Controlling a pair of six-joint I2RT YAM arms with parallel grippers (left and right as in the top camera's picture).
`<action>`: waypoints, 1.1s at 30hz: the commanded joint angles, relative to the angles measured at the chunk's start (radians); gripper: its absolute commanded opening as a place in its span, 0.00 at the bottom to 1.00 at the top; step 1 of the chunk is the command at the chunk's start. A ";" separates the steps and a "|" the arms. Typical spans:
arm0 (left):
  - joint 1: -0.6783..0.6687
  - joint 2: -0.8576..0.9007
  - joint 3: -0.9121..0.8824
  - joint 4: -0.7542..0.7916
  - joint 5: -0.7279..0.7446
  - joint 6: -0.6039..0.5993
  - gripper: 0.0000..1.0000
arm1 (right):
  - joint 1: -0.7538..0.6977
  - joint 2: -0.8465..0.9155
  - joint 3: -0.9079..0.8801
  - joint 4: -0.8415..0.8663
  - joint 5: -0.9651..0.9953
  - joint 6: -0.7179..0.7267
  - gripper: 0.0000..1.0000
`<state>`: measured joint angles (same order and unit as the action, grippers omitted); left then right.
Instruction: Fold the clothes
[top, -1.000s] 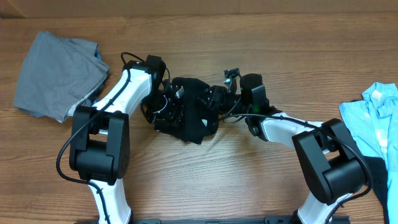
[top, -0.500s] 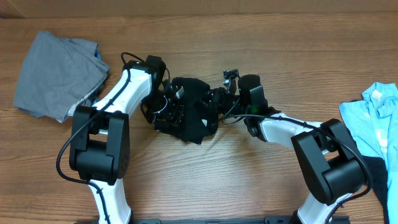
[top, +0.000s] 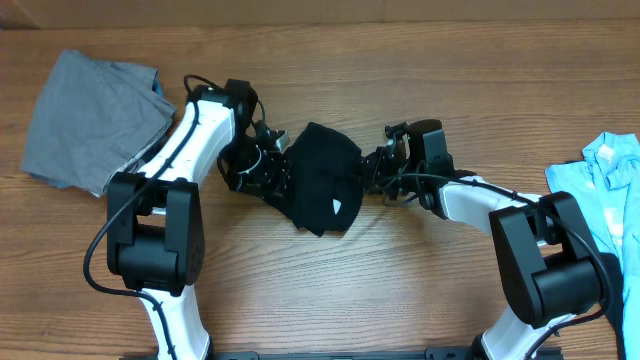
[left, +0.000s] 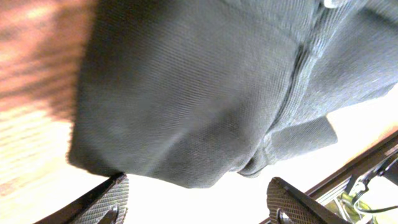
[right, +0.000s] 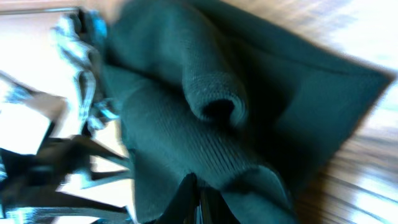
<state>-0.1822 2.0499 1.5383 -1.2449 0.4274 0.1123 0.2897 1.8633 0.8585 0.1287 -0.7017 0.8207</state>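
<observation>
A wooden counter (top: 330, 290) seen from above, with two white-and-black robot arms reaching in from the near edge toward its middle. Three garments show plainly. One black garment (top: 322, 182) lies bunched in a rough diamond at the centre of the counter, between the two arms, with one small white patch (top: 341, 208) near its lower corner. One grey garment (top: 88, 122) lies loosely folded at the far left, well apart from the black one. One light-blue garment (top: 606, 185) sits at the right edge, partly cut off by the frame. The left pincer (left: 198, 186) is just beside the left edge of the black garment; in its own wrist camera its two fingers (left: 107, 200) stand apart at the bottom of the view, with nothing between them and dark ribbed cloth filling the space above. The right pincer (right: 198, 198) is at the right edge of the same garment; in its wrist camera its two fingers are pressed together, tips at the cloth, where one rolled fold (right: 214, 93) rises. That view is blurred, so I cannot tell whether any cloth is pinched between them.
</observation>
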 joint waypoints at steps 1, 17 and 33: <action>0.007 0.003 0.042 -0.003 0.011 0.023 0.74 | 0.002 -0.029 0.008 -0.066 0.154 -0.077 0.04; -0.031 0.003 0.012 0.116 0.005 0.022 0.38 | -0.084 -0.171 0.010 -0.183 -0.045 -0.187 0.16; -0.015 0.002 -0.125 0.201 -0.198 -0.035 0.17 | 0.056 -0.287 0.005 -0.355 0.080 -0.202 0.12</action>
<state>-0.2077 2.0499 1.4250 -1.0164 0.2825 0.1009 0.2909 1.5627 0.8585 -0.2295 -0.6823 0.6312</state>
